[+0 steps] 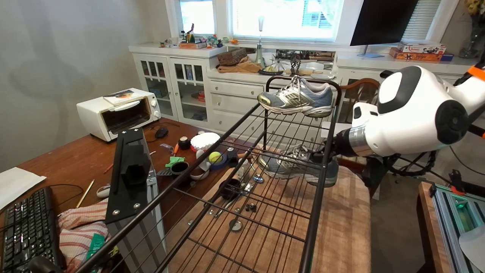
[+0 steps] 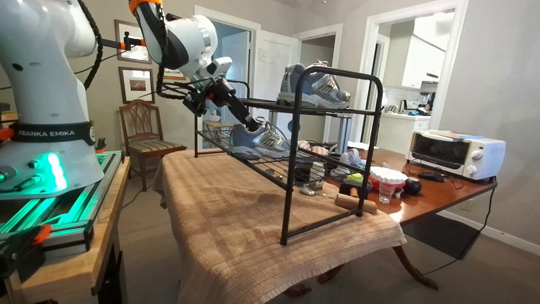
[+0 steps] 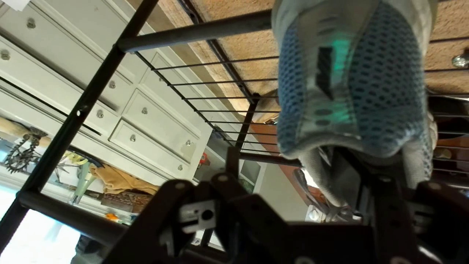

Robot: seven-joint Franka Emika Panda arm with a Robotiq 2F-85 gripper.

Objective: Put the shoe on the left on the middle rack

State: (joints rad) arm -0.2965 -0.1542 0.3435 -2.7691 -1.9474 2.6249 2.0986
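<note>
A grey-silver sneaker sits on the middle rack (image 2: pixel 275 179), its toe pointing away from the arm; this shoe (image 2: pixel 270 141) shows in both exterior views (image 1: pixel 280 167). Its heel (image 3: pixel 329 73) fills the right of the wrist view and overlaps the rack's near rail (image 3: pixel 198 35). My gripper (image 2: pixel 254 125) reaches down at a slant to the shoe's ankle opening. In the wrist view the gripper's fingers (image 3: pixel 285 165) stand wide apart, one inside the shoe opening, the other outside it to the left. In an exterior view the gripper (image 1: pixel 320 155) is partly behind the rack's upper rail.
The matching sneaker (image 1: pixel 297 98) stands on the top tier (image 1: pixel 269 226), above and beside the gripper. The rack's black end frame (image 2: pixel 291 169) stands on a towel-covered table (image 2: pixel 219 211). Several small items, a toaster oven (image 1: pixel 117 113) and a keyboard (image 1: pixel 30 223) lie beyond the rack.
</note>
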